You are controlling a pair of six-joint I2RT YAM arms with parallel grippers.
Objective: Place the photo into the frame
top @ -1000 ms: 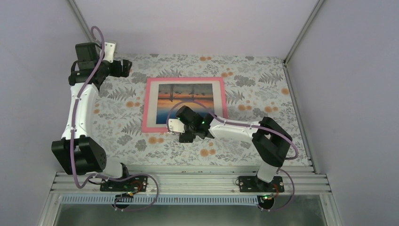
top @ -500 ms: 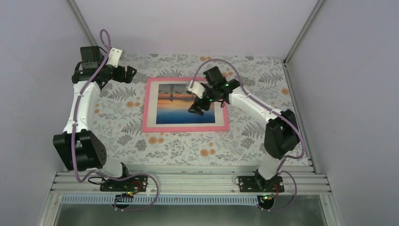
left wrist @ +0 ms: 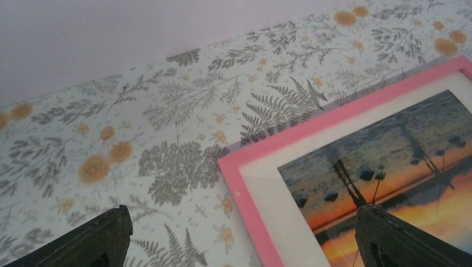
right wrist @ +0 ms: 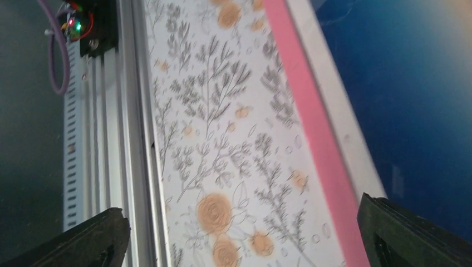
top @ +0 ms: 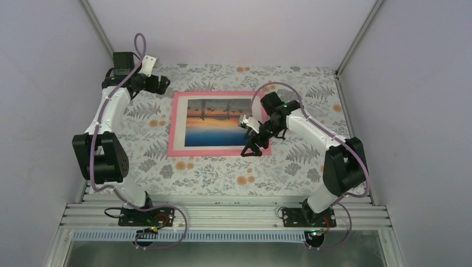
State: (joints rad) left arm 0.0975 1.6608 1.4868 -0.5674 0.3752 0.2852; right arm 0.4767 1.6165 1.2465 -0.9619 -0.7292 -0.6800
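Jaws on the left arm (top: 106, 119) stand wide apart and empty, hanging over the table (top: 222, 178) near its far left corner. From them the frame (top: 171, 125) lies at about 4 o'clock, and its far left corner shows between the two dark fingertips (left wrist: 106, 239) in the wrist view. That pink frame lies flat mid-table with its long axis running 9 to 3 o'clock. The photo (top: 217, 122) sits inside it on the same axis, a cream border (top: 179, 125) between print and pink edge. Over at the right arm (top: 311, 130), the jaws are likewise spread with nothing in them, poised above the frame's near right corner. They don't touch it. From there the photo's middle is at roughly 10 o'clock, so this arm is much the nearer. To my eye the print already looks seated, and any last nudge would suit the right side.
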